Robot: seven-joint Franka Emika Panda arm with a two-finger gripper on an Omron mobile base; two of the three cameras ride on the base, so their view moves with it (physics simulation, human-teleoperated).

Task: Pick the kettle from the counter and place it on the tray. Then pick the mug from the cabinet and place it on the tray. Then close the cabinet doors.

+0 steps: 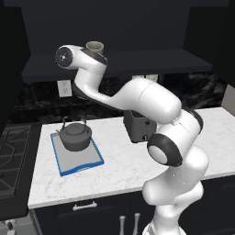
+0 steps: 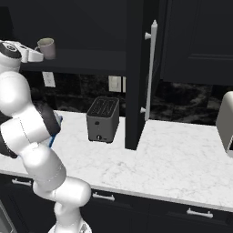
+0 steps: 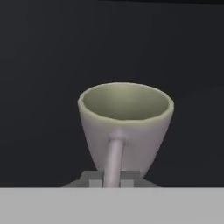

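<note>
Facing the mug (image 3: pixel 125 124) on the cabinet (image 1: pixel 151 59) shelf, its handle toward me. My gripper (image 3: pixel 112 178) is level with its base; grip state: cannot tell. Kettle (image 1: pixel 75 135) sits on tray (image 1: pixel 64 167), counter (image 1: pixel 124 165).

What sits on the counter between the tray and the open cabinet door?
The dark toaster stands between the tray and the cabinet door, seen in the right base view.

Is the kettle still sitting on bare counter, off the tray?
No, the kettle sits on the blue-rimmed tray.
</note>
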